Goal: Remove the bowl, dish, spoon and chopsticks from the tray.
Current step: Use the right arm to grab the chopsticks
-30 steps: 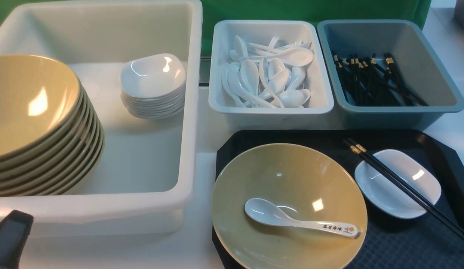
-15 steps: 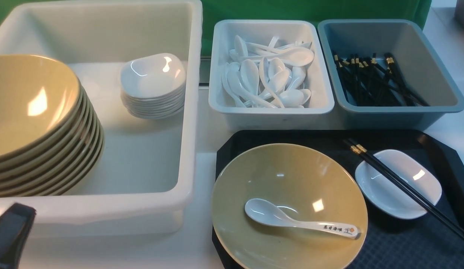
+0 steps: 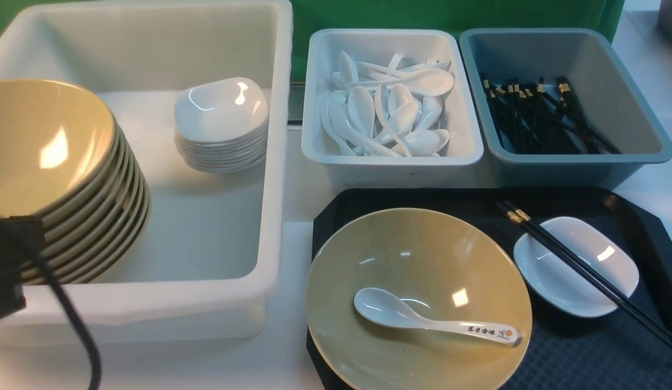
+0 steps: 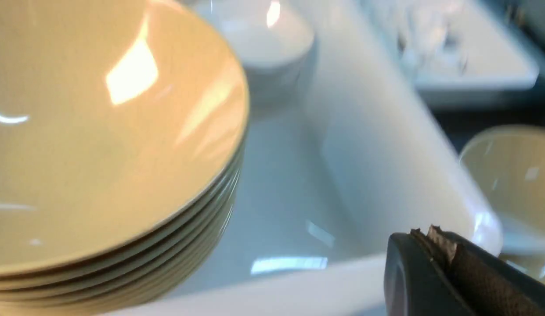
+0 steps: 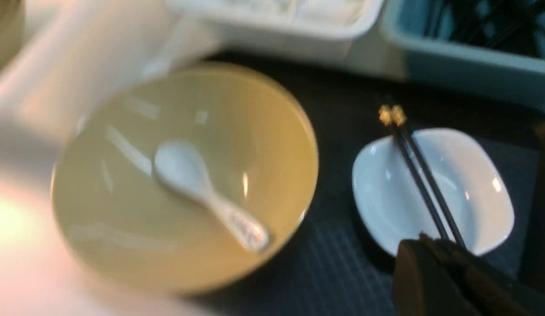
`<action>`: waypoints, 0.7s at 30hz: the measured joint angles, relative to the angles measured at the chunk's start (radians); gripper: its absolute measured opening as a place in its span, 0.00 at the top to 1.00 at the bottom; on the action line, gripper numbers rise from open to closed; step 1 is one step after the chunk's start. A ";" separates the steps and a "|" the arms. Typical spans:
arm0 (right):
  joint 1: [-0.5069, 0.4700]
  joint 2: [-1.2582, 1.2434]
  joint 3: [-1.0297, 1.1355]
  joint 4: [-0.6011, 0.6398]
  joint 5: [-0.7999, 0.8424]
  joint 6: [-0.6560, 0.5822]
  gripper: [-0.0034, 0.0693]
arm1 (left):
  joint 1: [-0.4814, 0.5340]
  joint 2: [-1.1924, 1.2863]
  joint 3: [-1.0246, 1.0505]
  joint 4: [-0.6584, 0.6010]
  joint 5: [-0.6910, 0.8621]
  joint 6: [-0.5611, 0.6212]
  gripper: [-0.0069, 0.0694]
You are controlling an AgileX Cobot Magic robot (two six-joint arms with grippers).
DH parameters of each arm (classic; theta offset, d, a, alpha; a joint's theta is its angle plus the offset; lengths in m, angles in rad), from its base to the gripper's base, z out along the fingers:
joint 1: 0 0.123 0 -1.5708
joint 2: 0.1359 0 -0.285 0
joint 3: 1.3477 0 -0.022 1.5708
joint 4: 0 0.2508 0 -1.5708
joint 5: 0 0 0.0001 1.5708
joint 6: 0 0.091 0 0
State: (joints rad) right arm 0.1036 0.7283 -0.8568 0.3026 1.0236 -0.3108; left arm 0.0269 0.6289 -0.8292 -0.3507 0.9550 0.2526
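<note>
Chopsticks (image 3: 585,272) — diagonal across dish (image 3: 552,284), pointing near-right

On the white bench (image 3: 281,363) sit a large white tub (image 3: 151,306) at left, a small white bin (image 3: 400,176) beside a grey-blue bin (image 3: 574,170), and the black tray (image 3: 465,203) before them.

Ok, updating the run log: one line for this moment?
spoon: in bowl | chopsticks: across dish | bowl, dish: on tray | left tool: shut | right tool: shut

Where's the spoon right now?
In the front view, the spoon lies inside the bowl, on the left part of the tray, left of the dish, handle pointing right.
</note>
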 joint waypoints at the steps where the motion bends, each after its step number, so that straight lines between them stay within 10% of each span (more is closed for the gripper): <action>1: 0.002 0.088 -0.085 -0.003 0.094 -0.055 0.91 | -0.033 0.068 -0.079 0.054 0.088 0.002 0.92; 13: 0.005 0.534 -0.284 -0.074 0.184 -0.171 0.86 | -0.497 0.486 -0.414 0.153 0.225 0.055 0.92; 21: 0.005 0.739 -0.284 -0.107 0.134 -0.211 0.53 | -0.732 0.672 -0.464 0.151 0.132 0.110 0.92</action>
State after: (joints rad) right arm 0.1082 1.4668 -1.1405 0.1954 1.1575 -0.5221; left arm -0.7052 1.3013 -1.2932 -0.1999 1.0870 0.3629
